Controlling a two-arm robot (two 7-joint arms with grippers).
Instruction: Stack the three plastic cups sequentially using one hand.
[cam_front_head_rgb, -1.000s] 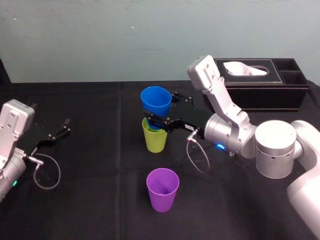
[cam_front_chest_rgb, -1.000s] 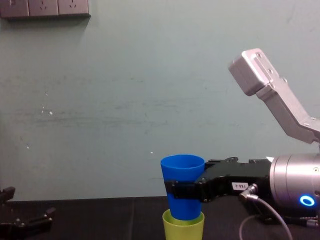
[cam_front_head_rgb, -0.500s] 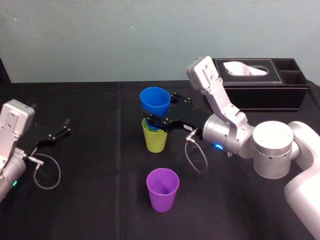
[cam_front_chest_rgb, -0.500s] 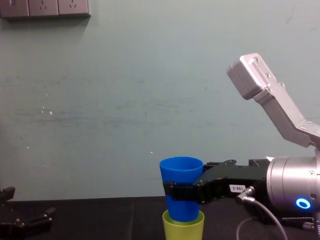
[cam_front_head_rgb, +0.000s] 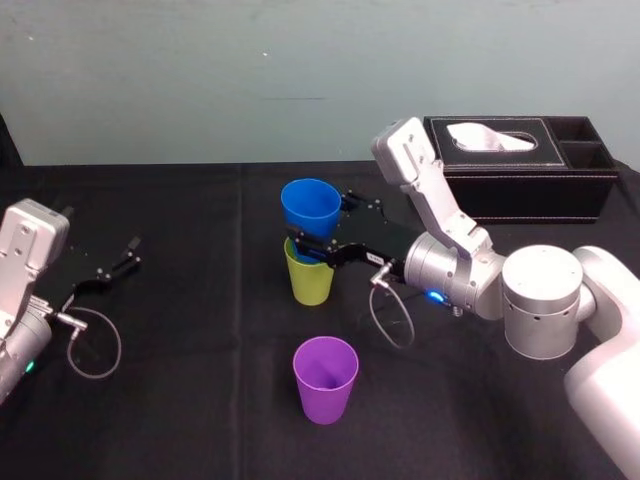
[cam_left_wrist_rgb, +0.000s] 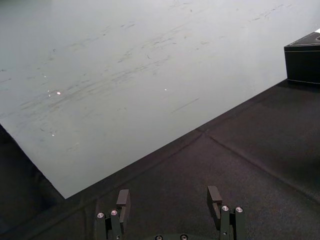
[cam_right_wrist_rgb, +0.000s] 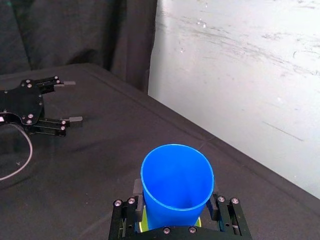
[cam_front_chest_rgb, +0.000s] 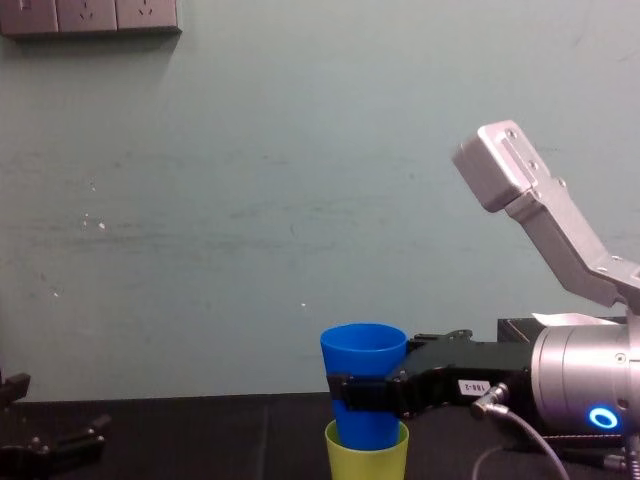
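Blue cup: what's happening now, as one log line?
right gripper: shut on blue cup | blue cup: base inside yellow-green cup, not fully seated | purple cup: standing apart, nearer robot | left gripper: open, parked left

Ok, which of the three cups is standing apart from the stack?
The purple cup, alone nearest the robot. The blue cup sits partly inside the yellow-green cup, held by the right gripper.

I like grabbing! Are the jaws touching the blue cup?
Touching. Right wrist view: the right gripper presses its jaws against the blue cup.
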